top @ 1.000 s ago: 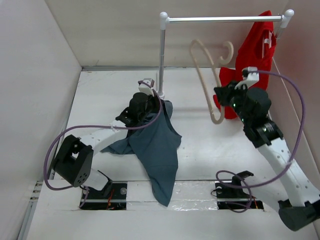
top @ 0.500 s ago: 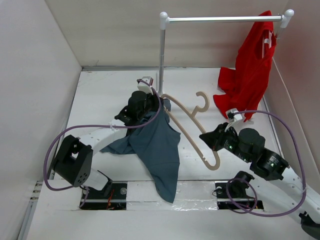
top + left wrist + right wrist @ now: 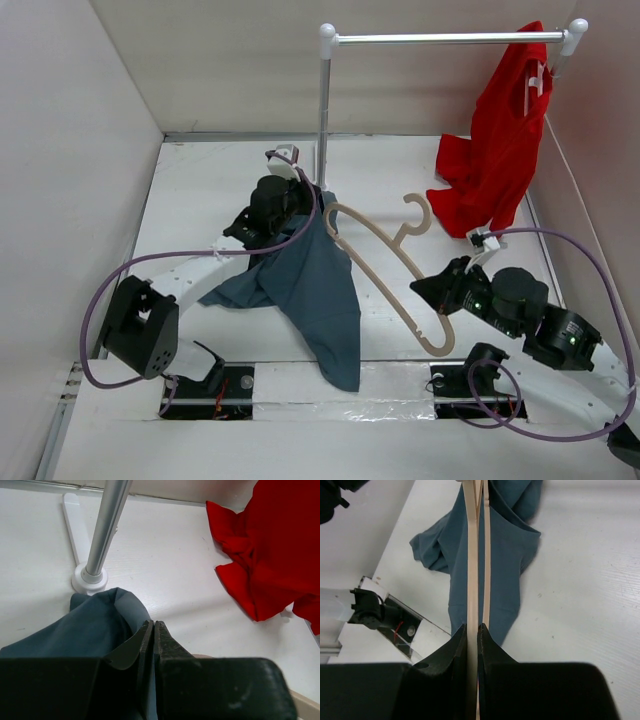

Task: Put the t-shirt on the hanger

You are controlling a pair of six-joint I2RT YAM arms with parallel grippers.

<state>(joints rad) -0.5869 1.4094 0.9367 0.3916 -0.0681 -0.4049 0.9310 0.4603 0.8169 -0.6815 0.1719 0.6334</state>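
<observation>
The slate blue-grey t-shirt (image 3: 320,290) hangs from my left gripper (image 3: 300,203), which is shut on its upper edge near the rail post; its lower end trails to the table's front edge. In the left wrist view the jaws are pressed together at the gripper (image 3: 153,625) with the t-shirt (image 3: 90,630) bunched to their left. My right gripper (image 3: 428,292) is shut on one arm of the cream hanger (image 3: 385,265), whose far end reaches the shirt's top by the left gripper. In the right wrist view the gripper (image 3: 472,626) clamps the hanger (image 3: 472,555), which runs straight ahead over the t-shirt (image 3: 505,580).
A silver rail (image 3: 450,38) on a post (image 3: 323,110) stands at the back, with a bright red garment (image 3: 495,150) hanging from its right end. The post's base (image 3: 89,577) is just beyond the left gripper. White walls close in the left, back and right.
My right arm brought the hanger down from beside the rail and swung it left, so that its far end now meets the shirt. My left gripper, still holding the shirt, shifted slightly back.
</observation>
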